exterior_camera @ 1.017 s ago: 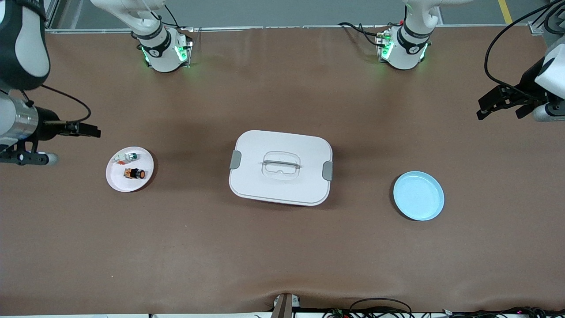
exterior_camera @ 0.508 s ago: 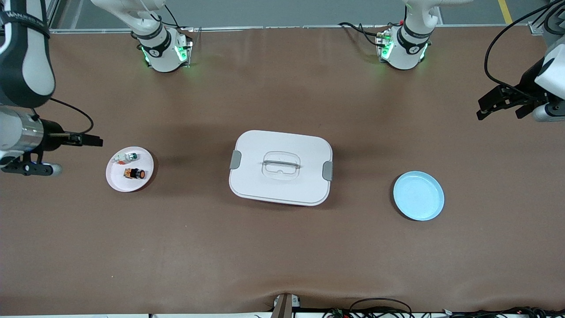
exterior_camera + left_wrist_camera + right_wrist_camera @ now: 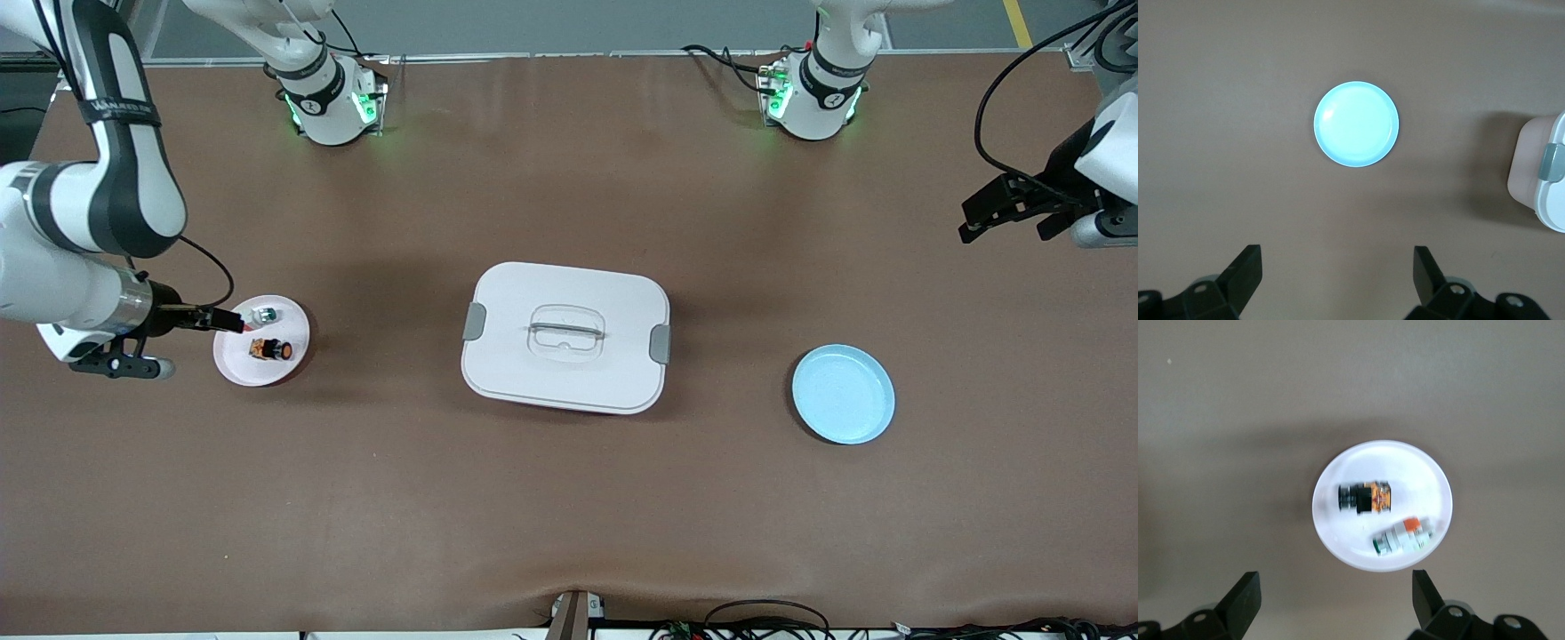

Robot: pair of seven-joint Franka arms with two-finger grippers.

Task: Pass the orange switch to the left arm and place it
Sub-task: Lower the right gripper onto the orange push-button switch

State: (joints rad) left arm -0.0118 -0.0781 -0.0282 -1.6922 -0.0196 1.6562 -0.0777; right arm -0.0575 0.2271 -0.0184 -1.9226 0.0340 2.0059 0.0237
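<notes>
The orange switch lies on its side on a small pink plate toward the right arm's end of the table. It also shows in the right wrist view, on the plate. My right gripper hangs open and empty over the plate's edge; in its wrist view the plate lies just ahead of the fingertips. The white box stands closed mid-table. My left gripper waits open and empty at the left arm's end, above bare table.
A white-and-green part with a red-orange tip shares the pink plate, beside the switch. A light-blue plate lies empty between the box and the left arm's end, also in the left wrist view with the box's corner.
My right arm has swung in and its gripper has moved from beside the table's end to over the pink plate's edge. The left arm has barely moved.
</notes>
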